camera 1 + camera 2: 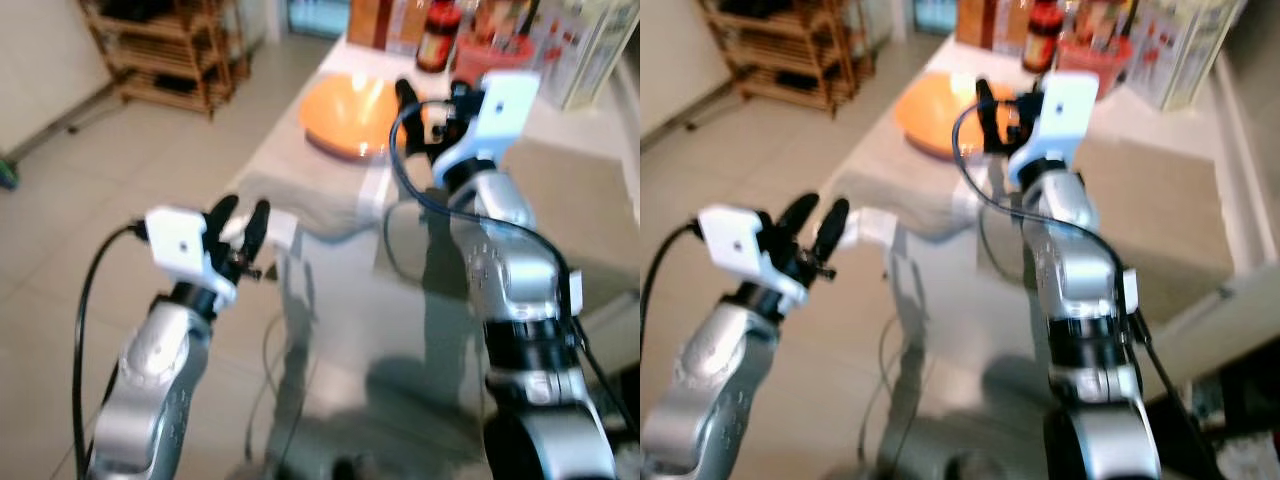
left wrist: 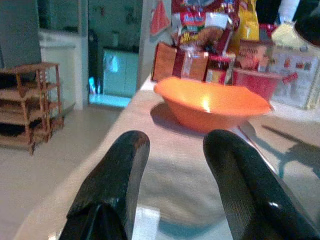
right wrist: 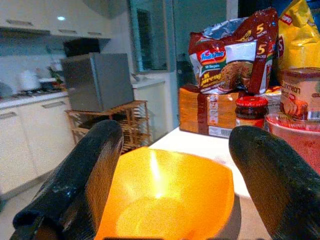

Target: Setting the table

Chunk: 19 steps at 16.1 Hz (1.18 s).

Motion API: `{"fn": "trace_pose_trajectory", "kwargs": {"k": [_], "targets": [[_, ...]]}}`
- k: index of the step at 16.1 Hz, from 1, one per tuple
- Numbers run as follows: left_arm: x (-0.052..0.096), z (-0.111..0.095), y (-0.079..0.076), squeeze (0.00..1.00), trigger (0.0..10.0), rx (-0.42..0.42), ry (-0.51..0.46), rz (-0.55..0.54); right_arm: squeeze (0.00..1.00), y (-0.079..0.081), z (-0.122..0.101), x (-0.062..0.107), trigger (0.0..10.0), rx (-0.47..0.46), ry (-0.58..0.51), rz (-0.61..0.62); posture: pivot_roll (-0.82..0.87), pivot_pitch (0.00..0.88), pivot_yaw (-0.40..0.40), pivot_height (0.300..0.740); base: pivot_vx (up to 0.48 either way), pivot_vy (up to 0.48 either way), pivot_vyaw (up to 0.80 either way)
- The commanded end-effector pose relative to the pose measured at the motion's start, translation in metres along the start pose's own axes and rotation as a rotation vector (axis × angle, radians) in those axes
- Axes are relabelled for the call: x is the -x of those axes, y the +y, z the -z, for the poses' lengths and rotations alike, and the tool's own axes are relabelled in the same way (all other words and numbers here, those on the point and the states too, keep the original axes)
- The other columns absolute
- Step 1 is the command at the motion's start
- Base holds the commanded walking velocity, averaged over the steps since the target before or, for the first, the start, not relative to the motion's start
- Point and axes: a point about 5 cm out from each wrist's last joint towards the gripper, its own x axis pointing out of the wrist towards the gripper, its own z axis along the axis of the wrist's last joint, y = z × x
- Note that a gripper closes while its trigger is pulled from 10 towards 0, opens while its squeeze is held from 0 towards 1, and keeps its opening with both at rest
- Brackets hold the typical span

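Hovering wide-open right gripper (image 3: 170, 175) beside seemingly empty orange bowl (image 3: 170, 200), left gripper (image 2: 175, 185) spread nearby

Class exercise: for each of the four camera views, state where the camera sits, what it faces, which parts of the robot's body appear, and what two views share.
Left eye view: on the head, looking down at the table; both silver arms, left gripper, right gripper.
Right eye view: same scene, shifted sideways.
Left wrist view: along open black fingers toward the orange bowl.
Right wrist view: close beside the bowl, open fingers framing it, noodle packet behind.
Shared: both wrist views show the bowl.
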Motion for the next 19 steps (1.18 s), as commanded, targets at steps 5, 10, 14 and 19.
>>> {"fn": "trace_pose_trajectory", "kwargs": {"k": [5,10,14,19], "targets": [[-0.004,-0.006,0.001,0.00,10.0,-0.022,-0.014,0.003,0.00,0.003,0.005,-0.011,10.0,0.093,0.104,0.004,-0.04,0.106,-0.010,0.740,0.182,0.000,-0.48],[-0.005,-0.009,0.001,0.00,10.0,-0.027,-0.027,-0.004,0.00,0.005,0.016,-0.028,10.0,0.007,0.355,0.023,-0.04,0.098,-0.015,0.740,0.000,0.000,0.00],[-0.004,-0.009,-0.002,0.00,10.0,-0.031,-0.021,-0.007,0.00,0.004,0.007,-0.037,10.0,-0.169,0.353,0.042,-0.04,0.125,-0.019,0.740,0.000,0.000,0.00],[0.009,-0.007,-0.012,0.00,10.0,-0.006,0.009,-0.012,0.00,0.027,0.003,-0.031,10.0,-0.320,0.439,-0.117,-0.05,0.215,-0.027,0.740,0.000,0.000,0.00]]}}
